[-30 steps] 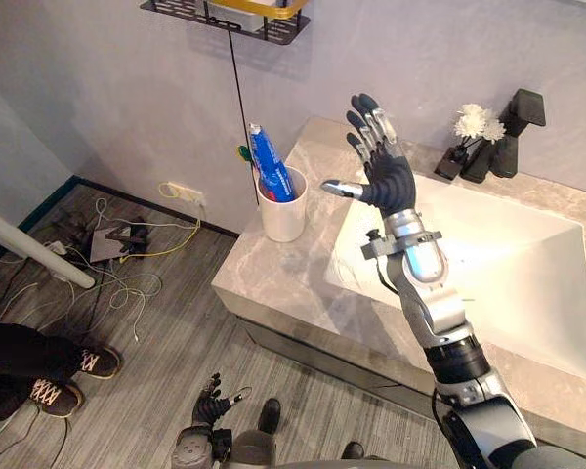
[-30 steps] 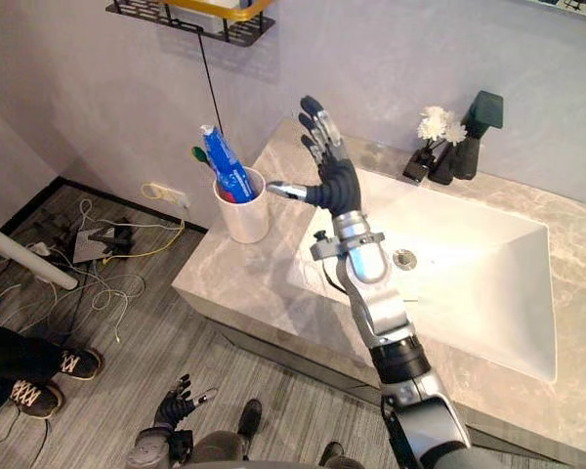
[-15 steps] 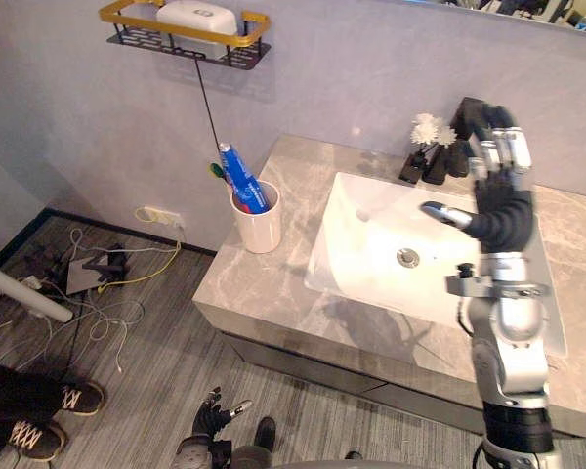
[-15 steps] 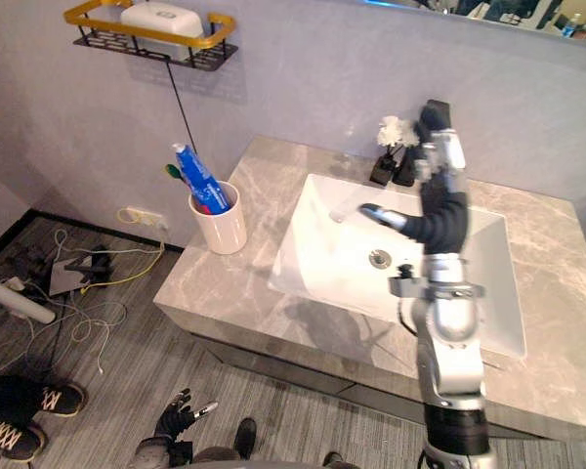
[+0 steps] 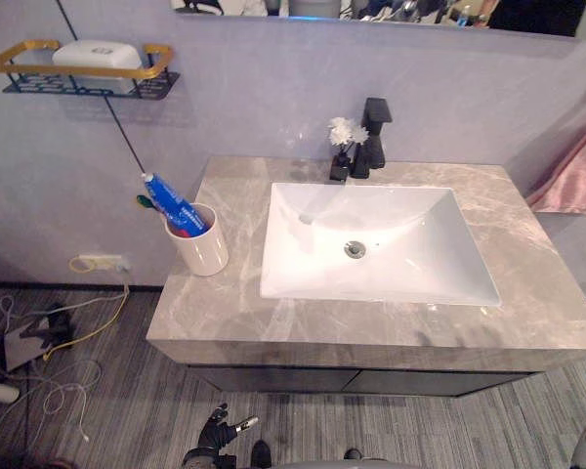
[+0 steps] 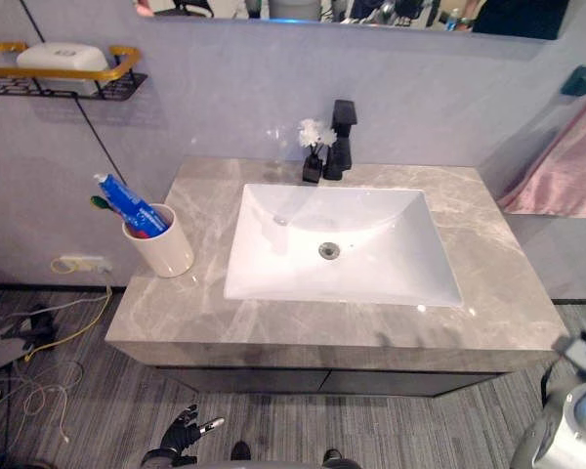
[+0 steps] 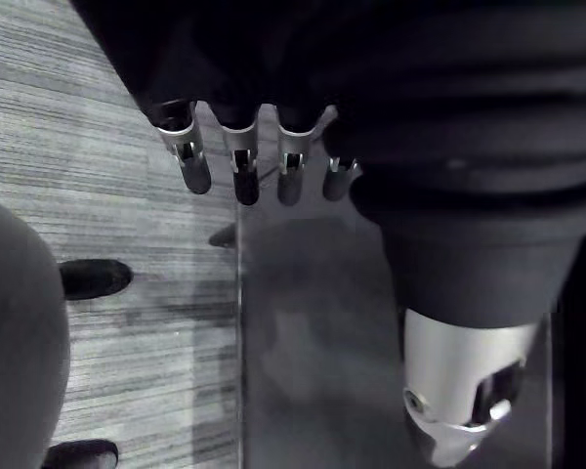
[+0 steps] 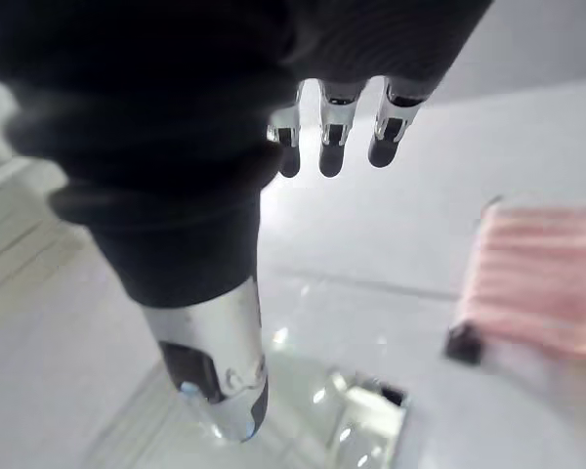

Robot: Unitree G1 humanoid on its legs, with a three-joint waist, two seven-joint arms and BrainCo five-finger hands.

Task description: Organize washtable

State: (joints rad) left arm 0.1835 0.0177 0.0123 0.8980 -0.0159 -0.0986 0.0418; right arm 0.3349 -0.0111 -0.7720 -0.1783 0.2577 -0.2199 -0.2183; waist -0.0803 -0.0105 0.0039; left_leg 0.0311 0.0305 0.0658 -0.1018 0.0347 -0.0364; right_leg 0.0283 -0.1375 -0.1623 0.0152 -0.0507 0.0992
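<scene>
Grey countertop (image 5: 527, 293) holds a white cup (image 5: 203, 256) near its left edge.

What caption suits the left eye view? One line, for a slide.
Grey marble washtable with white sink, black faucet and flowers behind it, cup holding toothpaste at its left end.

The grey marbled bench (image 5: 215, 318) stands ahead of the left hand (image 5: 218, 437), with a white sink (image 5: 371, 249) sunk into its middle. Straight ahead of the hand, beside the sink, a white cup (image 5: 203, 256) stands upright holding a blue toothpaste tube (image 5: 164, 195). Farther ahead and to the hand's right, a black faucet (image 5: 371, 137) and a small vase of white flowers (image 5: 344, 137) stand at the sink's back edge.
</scene>
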